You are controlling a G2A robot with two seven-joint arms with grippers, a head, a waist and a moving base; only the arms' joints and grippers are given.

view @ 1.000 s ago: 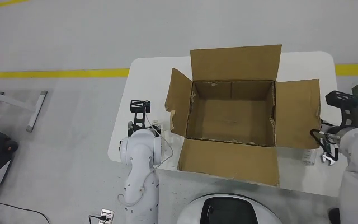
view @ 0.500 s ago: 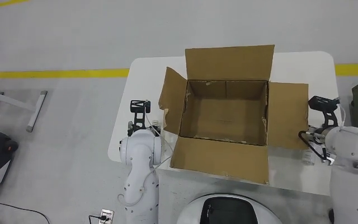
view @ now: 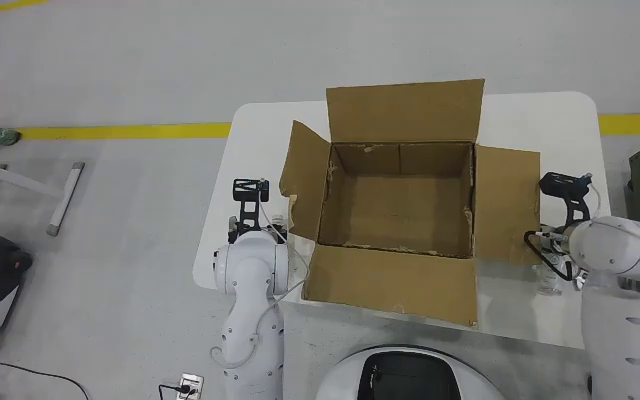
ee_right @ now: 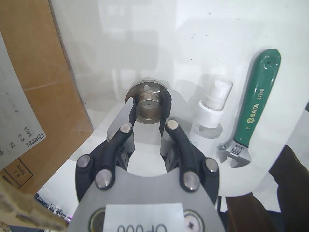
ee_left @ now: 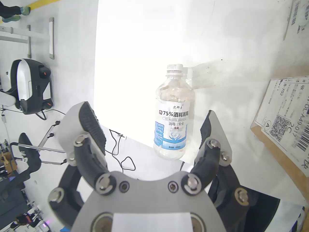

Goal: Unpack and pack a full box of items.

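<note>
As right gripper [ee_right: 149, 110], clamping bushing [ee_right: 146, 95], neared from 3 o'clock, box [view: 400, 205] slid toward 9; left gripper [ee_left: 148, 119] agape; packing likely next.

A white table [view: 262, 135] stands on pale grey floor [view: 120, 60] (a yellow line [view: 110, 131] crosses it).

Setting: a robotics laboratory or industrial test hall. The smooth grey floor [view: 130, 60] runs wide and open, and a yellow marking line [view: 110, 131] crosses it, as used to bound work zones. A single white table [view: 262, 150] stands free on this floor as a workstation. Off the tabletop's left edge lies a metal floor stand [view: 62, 195]. Loose black cables [ee_left: 120, 155] trail over the floor beside the table, near a parked white-and-black machine [ee_left: 29, 85]
</note>
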